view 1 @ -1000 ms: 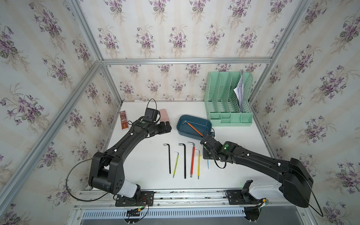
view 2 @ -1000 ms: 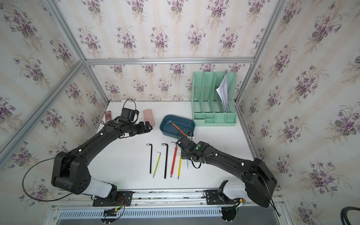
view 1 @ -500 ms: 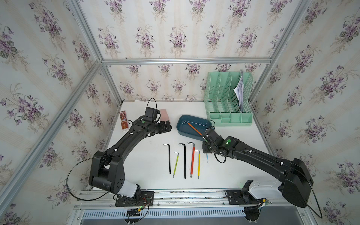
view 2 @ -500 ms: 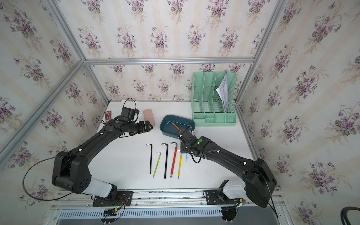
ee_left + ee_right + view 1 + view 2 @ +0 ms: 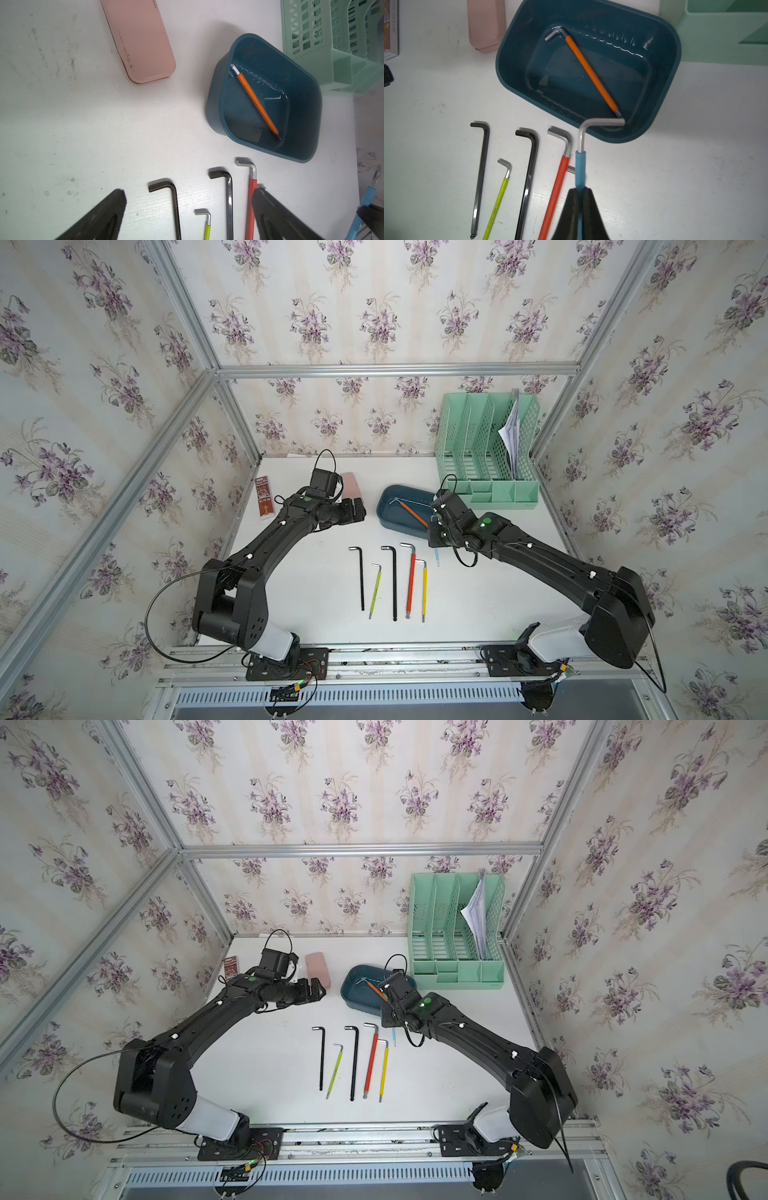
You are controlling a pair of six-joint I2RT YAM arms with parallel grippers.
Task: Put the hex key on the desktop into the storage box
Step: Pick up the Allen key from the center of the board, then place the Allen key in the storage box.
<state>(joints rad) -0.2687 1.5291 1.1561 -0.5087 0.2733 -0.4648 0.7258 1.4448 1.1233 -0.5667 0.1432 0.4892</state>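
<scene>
Blue-sleeved hex key [image 5: 580,168] pinched in right gripper [image 5: 580,190].
Bare steel L-bend over glossy teal storage box [image 5: 512,68], 5 o'clock rim; left gripper [image 5: 189,192] spread.

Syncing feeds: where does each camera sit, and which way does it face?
Top views: overhead at front, looking down on the desktop; left arm and right arm show.
Left wrist: looks down past open left gripper at the storage box.
Right wrist: looks past right gripper, shut on the blue hex key.
Wrist views share the orange hex key.
</scene>
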